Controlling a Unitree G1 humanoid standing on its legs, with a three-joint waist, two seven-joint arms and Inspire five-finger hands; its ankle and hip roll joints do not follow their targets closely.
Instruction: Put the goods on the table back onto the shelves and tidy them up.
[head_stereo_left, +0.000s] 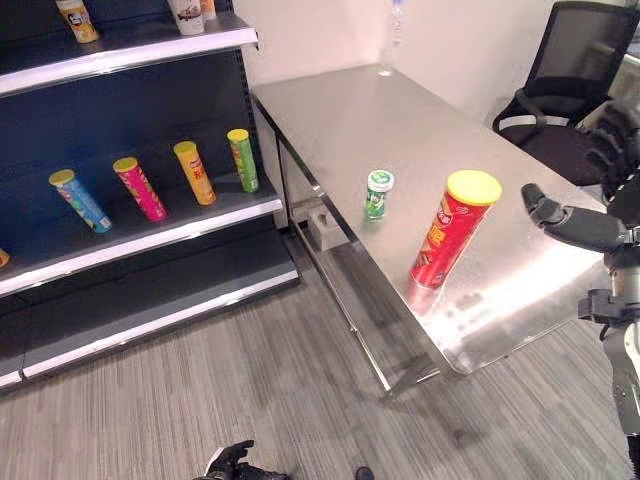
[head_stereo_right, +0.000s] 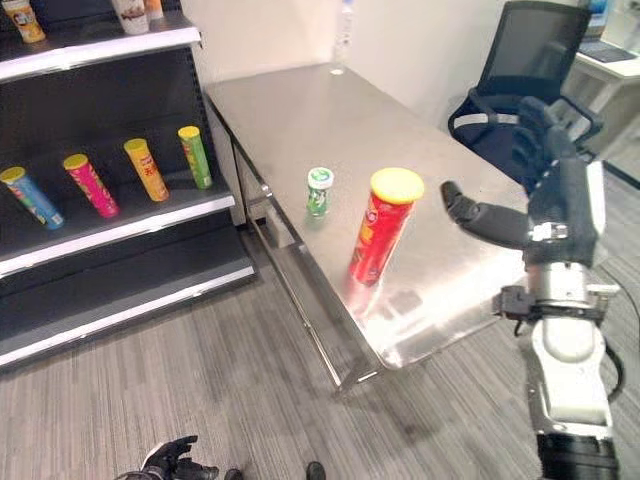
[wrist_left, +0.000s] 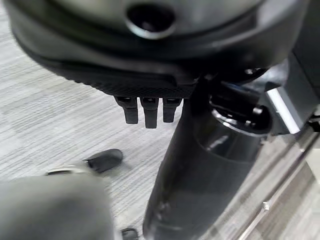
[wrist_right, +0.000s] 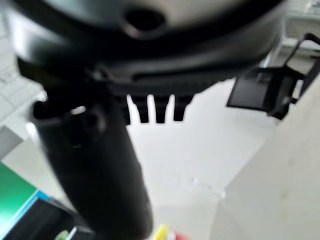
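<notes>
A tall red chip can (head_stereo_left: 452, 232) with a yellow lid stands near the front of the steel table (head_stereo_left: 400, 115). A small green bottle (head_stereo_left: 378, 194) with a white cap stands just left of it. My right hand (head_stereo_right: 548, 205) hovers open to the right of the can, thumb (head_stereo_right: 478, 215) stretched toward it and a gap between them. It holds nothing. Low by the floor hangs my left hand (head_stereo_left: 232, 462), relaxed and empty; its fingertips (wrist_left: 145, 111) show past the palm over grey flooring.
The dark shelf unit (head_stereo_left: 140, 235) on the left carries blue, pink, orange and green cans (head_stereo_left: 241, 159) on its middle board, with more goods on the top board (head_stereo_left: 120, 50). A black office chair (head_stereo_left: 570, 90) stands behind the table. A clear bottle (head_stereo_left: 392, 35) sits at the table's far edge.
</notes>
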